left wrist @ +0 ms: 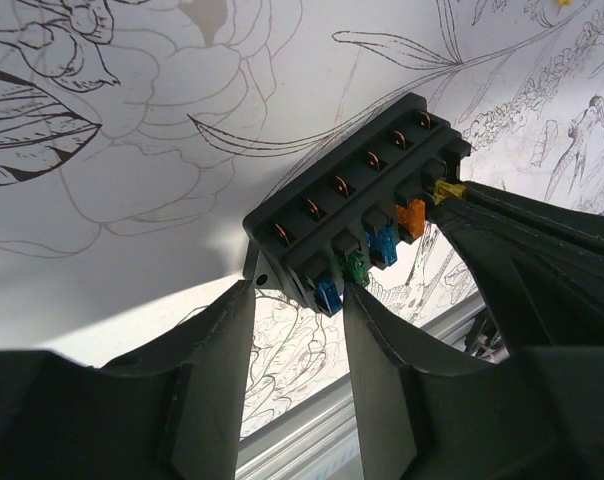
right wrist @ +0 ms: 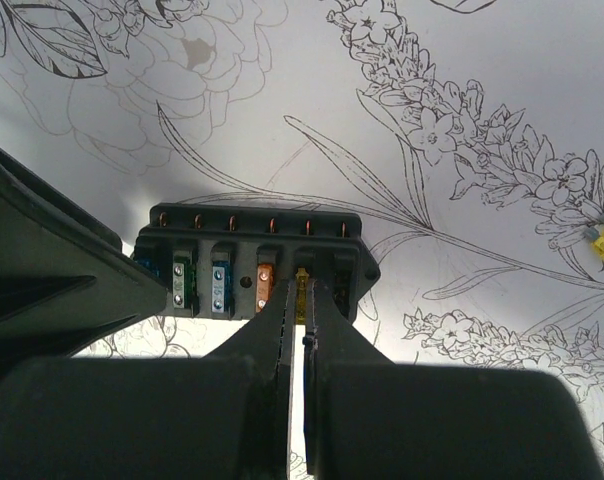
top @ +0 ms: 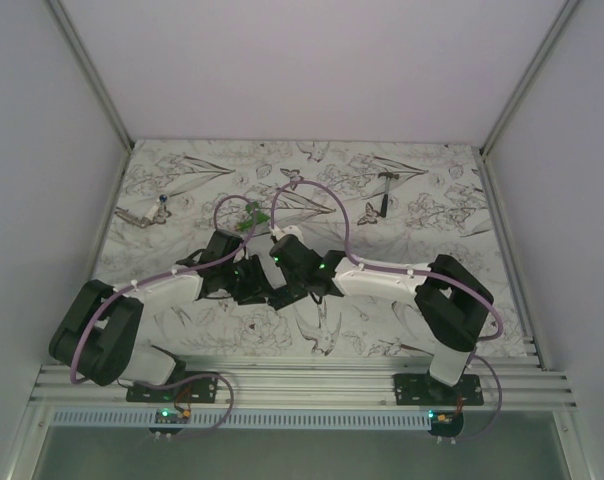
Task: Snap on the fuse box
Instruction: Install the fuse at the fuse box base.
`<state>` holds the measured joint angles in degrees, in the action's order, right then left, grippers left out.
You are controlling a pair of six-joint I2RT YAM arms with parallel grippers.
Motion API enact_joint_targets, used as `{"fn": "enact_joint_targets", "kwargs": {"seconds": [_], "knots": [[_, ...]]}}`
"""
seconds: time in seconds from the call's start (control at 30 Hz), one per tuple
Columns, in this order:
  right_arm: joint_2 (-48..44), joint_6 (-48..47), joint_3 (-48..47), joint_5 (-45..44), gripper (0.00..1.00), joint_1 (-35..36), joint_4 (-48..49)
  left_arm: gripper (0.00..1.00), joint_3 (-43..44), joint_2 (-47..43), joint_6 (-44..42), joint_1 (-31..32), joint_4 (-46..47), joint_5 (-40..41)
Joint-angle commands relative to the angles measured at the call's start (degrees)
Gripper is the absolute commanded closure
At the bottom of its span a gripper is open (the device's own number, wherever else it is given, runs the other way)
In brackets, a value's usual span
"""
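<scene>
Fuse box point(right wrist: 252, 245) sits mid-table point(top: 432, 200), between both arms. Left gripper point(left wrist: 298, 295) straddles its left end, jaws apart; can't tell if clamped. Right gripper point(right wrist: 302, 305) clenched, tips at the yellow fuse point(left wrist: 444, 190). No cover visible, so snap looks not done.

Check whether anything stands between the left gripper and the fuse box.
Nothing visible does. The left gripper straddles one end of the fuse box, jaws apart. The right gripper, shut, meets the opposite end at the yellow fuse, out of the way.
</scene>
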<state>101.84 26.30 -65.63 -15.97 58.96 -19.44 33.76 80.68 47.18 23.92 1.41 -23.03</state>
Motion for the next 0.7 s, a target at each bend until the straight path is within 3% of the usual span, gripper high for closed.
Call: {"fn": "enact_joint_targets", "kwargs": {"seconds": [0.0, 0.67], "knots": [[0.9, 1.7, -0.2, -1.5, 1.00, 0.5, 2.3, 0.58, 0.7, 0.3, 0.6, -0.4, -1.1, -1.1], [-3.7, 1.4, 2.2, -4.7, 1.00, 0.9, 4.2, 0.61, 0.3, 0.6, 1.4, -0.4, -1.1, -1.0]]}}
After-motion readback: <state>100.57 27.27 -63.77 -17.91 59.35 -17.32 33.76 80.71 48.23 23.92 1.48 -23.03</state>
